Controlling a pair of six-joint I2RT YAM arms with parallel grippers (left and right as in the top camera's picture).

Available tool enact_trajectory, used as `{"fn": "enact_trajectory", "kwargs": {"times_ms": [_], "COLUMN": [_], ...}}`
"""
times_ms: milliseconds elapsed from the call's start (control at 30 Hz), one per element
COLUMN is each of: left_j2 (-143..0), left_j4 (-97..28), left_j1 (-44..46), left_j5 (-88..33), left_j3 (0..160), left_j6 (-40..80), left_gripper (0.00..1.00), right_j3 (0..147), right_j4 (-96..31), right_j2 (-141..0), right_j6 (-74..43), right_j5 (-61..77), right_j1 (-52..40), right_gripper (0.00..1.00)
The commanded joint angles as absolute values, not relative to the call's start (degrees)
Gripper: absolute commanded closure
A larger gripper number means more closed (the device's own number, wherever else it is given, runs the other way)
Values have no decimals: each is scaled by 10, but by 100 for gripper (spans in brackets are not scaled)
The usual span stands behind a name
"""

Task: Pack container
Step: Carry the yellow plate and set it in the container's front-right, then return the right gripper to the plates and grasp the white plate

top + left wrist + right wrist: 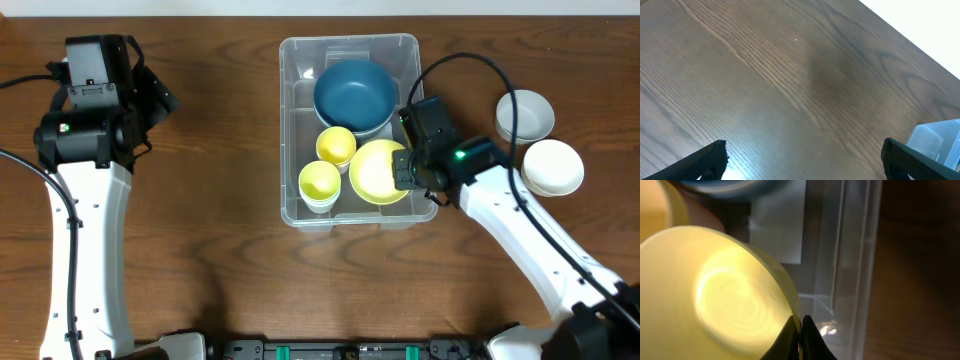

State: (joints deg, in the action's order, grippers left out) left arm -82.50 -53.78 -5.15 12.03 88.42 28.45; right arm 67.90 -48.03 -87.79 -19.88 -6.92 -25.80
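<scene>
Container (296, 110), clear plastic and rectangular, sits midway between the left and right edges of the tabletop (210, 150), closer to the far edge than the near one. Inside it lie a blue bowl (353, 92) at the far end, two yellow cups (335, 145) (319, 182) towards the near-left corner, and a yellow bowl (375, 172) in the near-right corner.

The right claw (403, 172) hangs over the container's right wall, reaching inward. In the right wrist view its two dark fingertips (790, 335) meet on the rim of the yellow bowl (715, 295), pinching it, with the container's clear wall (850, 255) just beside them to the right and the white label on its base (777, 235) beyond the bowl.

Two white bowls (524, 115) (552, 166) stand on the bare wood to the right of the container, near the right edge and touching or nearly touching each other.

The left claw (802, 167) is well apart from the container, out by the left edge, its jaws spread wide over bare wood with nothing between them. In the left wrist view, one corner of the container (940, 140) shows just beside the right-hand fingertip.
</scene>
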Motion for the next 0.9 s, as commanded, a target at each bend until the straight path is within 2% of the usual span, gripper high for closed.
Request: {"fn": "enact_trajectory", "kwargs": {"times_ms": [0, 67, 100, 133, 233, 500, 600, 700, 867], "left_j2": [-824, -824, -824, -824, -824, -824, -824, -824, -824], "left_j4": [-540, -540, -540, -540, -540, -540, -540, -540, -540], "left_j1": [-52, -52, -52, -52, -52, -52, -52, -52, -52], "left_j5": [127, 127, 127, 127, 127, 127, 127, 127, 127], "left_j3": [893, 893, 893, 893, 893, 893, 893, 893, 893], "left_j6": [281, 281, 281, 281, 281, 281, 281, 281, 281], "left_gripper": [2, 2, 2, 2, 2, 2, 2, 2, 2], "right_j3": [687, 687, 687, 687, 687, 727, 745, 750, 749], "right_j4": [-483, -483, -482, -480, -467, -488, -521, -558, -601], "right_j2": [-890, -892, -892, -891, -891, -845, -808, -760, -714], "right_j6": [-192, -192, -192, -192, -170, -164, -199, -229, -233], "right_j5": [-70, -70, -70, -70, -46, -50, -90, -128, -135], "right_j1": [-263, -263, -263, -263, -263, -256, -233, -178, -41], "right_gripper": [93, 90, 84, 75, 69, 67, 67, 61, 61]}}
